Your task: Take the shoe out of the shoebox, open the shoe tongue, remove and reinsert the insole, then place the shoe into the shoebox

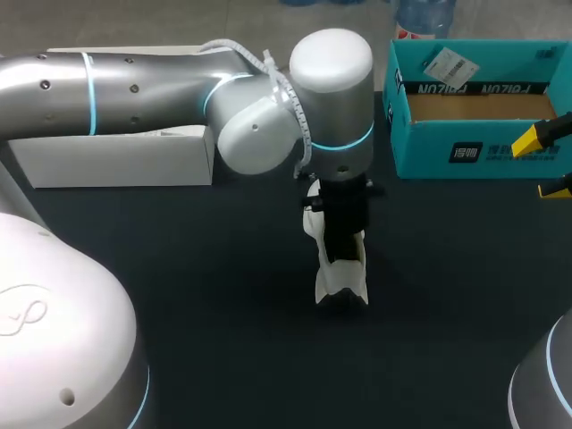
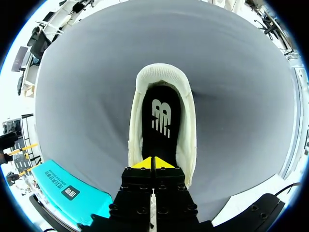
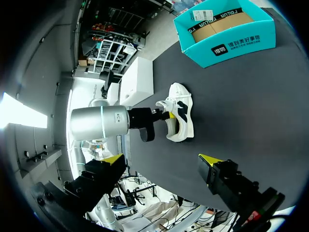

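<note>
Had the left hand down in the mouth of the white shoe, yellow tips pressed tight together at the black insole. Couldn't tell whether a bit of insole was pinched between them, just pushed down, or not touched at all. Lay with its long axis running straight out ahead of that hand: heel collar farthest ahead, toe end hidden back under the hand. So, guessing here, needed any pull or push on the insole to run along that line, not across it. Had the right hand wide open and holding nothing, well apart from the shoe, hanging just beside the teal shoebox. Sat out on the dark counter, outside the box, far nearer the left hand.
</note>
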You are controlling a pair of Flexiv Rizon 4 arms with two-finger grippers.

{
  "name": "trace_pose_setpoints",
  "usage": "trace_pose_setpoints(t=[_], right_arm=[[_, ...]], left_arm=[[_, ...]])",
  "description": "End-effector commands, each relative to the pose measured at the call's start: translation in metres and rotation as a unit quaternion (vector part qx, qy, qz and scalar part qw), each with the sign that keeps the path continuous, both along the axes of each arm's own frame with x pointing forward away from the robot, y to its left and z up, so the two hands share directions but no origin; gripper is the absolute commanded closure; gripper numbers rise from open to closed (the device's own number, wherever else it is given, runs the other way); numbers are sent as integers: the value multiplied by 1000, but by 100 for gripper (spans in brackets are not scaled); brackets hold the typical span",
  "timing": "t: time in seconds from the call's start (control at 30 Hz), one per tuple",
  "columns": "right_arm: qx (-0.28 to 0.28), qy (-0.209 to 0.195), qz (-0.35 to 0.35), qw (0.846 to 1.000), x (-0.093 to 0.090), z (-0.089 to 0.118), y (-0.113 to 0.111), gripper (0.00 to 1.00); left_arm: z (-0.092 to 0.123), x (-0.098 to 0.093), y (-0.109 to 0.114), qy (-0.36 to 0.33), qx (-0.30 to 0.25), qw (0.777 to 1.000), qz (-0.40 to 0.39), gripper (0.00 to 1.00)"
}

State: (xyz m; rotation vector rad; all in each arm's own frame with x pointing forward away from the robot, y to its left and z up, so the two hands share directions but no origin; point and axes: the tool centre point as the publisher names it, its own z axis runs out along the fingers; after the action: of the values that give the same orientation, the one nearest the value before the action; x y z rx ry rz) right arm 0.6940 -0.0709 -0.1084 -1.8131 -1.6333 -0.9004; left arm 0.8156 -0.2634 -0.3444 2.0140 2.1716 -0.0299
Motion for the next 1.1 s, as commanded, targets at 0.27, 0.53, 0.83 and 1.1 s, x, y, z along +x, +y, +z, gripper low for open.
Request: trace_pose_setpoints(t=[0.27, 0.53, 0.83, 1.1], right_arm=[[-1, 0, 0, 1000, 0, 0, 0, 0], [-1, 0, 0, 1000, 0, 0, 0, 0], [-1, 0, 0, 1000, 0, 0, 0, 0], [-1, 0, 0, 1000, 0, 0, 0, 0]], left_arm=[[0, -1, 10, 4, -4, 1000, 9, 2], [-2, 0, 12, 5, -1, 1000, 17, 0], [4, -4, 17, -1, -5, 1000, 10, 0], [6, -9, 14, -1, -10, 1000, 1, 0]])
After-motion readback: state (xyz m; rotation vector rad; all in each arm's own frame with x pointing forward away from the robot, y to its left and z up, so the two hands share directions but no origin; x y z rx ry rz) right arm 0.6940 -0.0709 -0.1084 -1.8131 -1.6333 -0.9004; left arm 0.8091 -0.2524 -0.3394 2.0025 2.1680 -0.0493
